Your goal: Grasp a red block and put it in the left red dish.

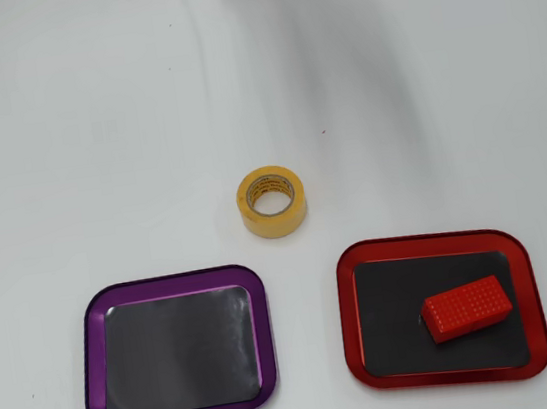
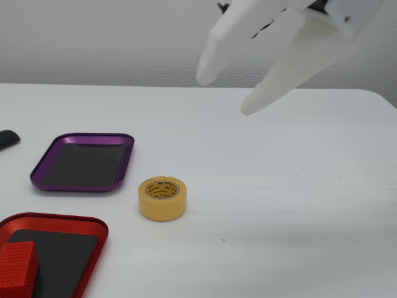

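One red block (image 1: 466,308) far from fingers (image 2: 214,59)

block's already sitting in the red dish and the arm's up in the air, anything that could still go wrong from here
Little seems left to go wrong. The red block lies inside the red dish, near one corner of its dark base, so a bump to the dish could slide it against the rim. The gripper hangs open above the table; if it comes down again, it could clip the yellow tape roll, which stands loose near the red dish and the purple dish.
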Robot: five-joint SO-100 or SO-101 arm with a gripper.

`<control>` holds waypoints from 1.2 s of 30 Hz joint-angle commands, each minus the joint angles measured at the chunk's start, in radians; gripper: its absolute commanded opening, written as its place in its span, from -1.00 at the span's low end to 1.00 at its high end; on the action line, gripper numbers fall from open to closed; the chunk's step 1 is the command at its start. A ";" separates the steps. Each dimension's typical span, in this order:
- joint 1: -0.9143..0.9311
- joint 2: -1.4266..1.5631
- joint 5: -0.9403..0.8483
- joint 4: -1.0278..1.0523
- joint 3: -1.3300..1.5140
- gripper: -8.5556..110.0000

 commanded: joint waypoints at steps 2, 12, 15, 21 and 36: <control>0.043 0.310 0.000 0.002 0.210 -0.60; 0.222 0.974 0.003 -0.003 0.762 -0.60; 0.273 1.150 0.006 -0.003 0.910 -0.60; 0.281 1.147 0.078 0.005 1.045 -0.60; 0.282 1.141 0.262 0.091 1.160 -0.61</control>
